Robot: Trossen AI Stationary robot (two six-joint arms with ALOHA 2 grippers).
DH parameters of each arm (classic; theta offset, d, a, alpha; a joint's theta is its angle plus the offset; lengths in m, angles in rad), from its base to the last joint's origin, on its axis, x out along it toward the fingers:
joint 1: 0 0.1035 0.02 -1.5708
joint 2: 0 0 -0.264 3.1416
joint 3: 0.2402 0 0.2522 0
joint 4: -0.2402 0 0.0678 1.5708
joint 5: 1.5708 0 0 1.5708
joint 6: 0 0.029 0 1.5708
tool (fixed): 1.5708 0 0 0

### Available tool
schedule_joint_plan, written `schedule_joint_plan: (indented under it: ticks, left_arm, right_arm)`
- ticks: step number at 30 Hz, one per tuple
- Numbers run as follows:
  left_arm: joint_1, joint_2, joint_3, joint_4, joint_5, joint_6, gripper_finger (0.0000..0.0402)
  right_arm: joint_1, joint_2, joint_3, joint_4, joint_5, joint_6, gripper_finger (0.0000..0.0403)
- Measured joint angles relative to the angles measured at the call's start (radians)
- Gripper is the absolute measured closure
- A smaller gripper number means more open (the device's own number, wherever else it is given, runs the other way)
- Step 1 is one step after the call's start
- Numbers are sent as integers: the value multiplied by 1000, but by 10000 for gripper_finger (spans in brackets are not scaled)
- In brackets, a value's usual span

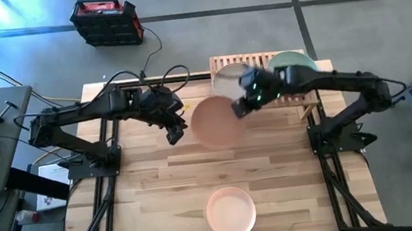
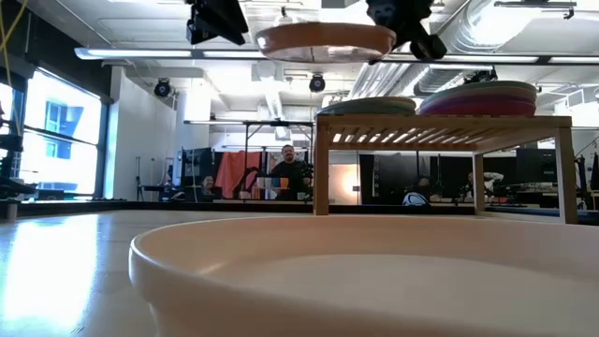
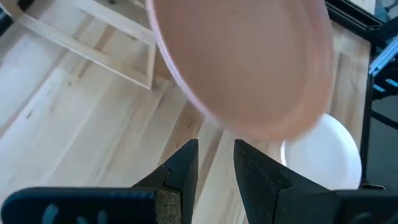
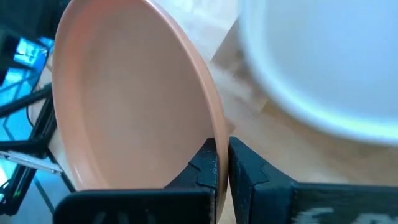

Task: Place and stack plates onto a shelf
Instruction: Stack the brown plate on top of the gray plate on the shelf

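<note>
Butcher-block table (image 1: 153, 199) at mid-task: right gripper (image 1: 238, 109) pinches a tan plate (image 1: 216, 122) aloft, left gripper (image 1: 174, 133) slightly parted and empty at nine o'clock, stacks crowd the shelf (image 1: 309, 94), one pink plate (image 1: 230, 212) waits at six.

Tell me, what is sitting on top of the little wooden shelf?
Two piles of plates sit on the shelf: a pale-topped pile and a pile with pink and purple rims. The plates underneath are mostly covered.

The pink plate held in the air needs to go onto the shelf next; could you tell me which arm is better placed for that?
The right. Its hand is shut on the pink plate at the rim, beside the shelf. The left hand is open beside the plate, not holding it.
</note>
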Motion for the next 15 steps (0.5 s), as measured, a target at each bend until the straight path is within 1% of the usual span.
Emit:
schedule_joint_plan:
  ticks: [5,9,15]
  left_arm:
    - [40,3,0,0,0,31,312]
    - [78,3,0,0,0,38,312]
    - [135,3,0,0,0,47,312]
  right_arm:
    - [-178,-40,0,-14,-88,-130,403]
    - [-311,-46,0,-39,-173,-219,403]
    - [-478,-46,0,-46,-267,-323,403]
